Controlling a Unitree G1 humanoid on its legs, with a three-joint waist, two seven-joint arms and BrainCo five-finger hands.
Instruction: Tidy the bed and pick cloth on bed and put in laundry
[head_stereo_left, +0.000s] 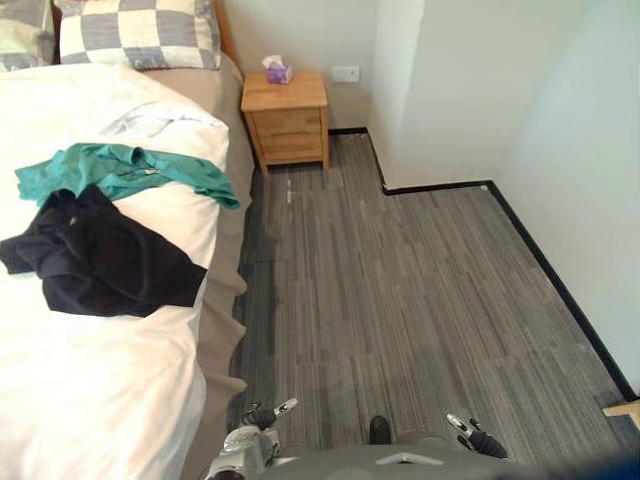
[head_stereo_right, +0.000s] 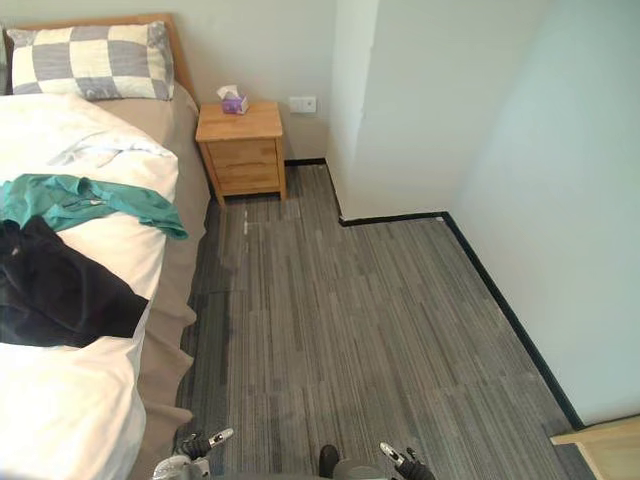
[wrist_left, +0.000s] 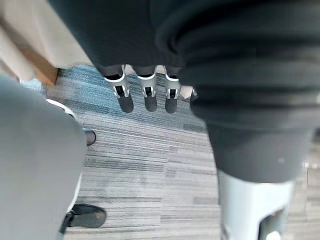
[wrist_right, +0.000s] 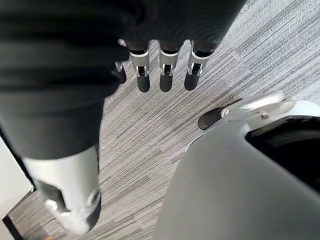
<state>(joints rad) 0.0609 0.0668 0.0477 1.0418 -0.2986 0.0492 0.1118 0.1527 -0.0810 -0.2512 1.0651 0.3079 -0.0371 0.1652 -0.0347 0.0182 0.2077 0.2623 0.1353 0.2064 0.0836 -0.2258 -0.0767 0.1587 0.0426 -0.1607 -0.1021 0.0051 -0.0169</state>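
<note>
A black garment (head_stereo_left: 95, 260) lies crumpled on the white duvet (head_stereo_left: 90, 390) of the bed at the left. A teal green garment (head_stereo_left: 125, 170) is spread just beyond it, one end hanging over the bed's side. My left hand (head_stereo_left: 268, 412) hangs low at the bottom edge, beside the bed's skirt, fingers (wrist_left: 146, 95) straight and holding nothing. My right hand (head_stereo_left: 468, 428) hangs at the bottom right over the carpet, its fingers (wrist_right: 165, 75) straight and empty too. Both hands are far from the clothes.
A checked pillow (head_stereo_left: 140, 35) rests at the head of the bed. A wooden nightstand (head_stereo_left: 287, 118) with a tissue box (head_stereo_left: 277, 70) stands by the far wall. Grey striped carpet (head_stereo_left: 400, 290) runs between bed and white walls. A wooden corner (head_stereo_right: 600, 445) pokes in at the lower right.
</note>
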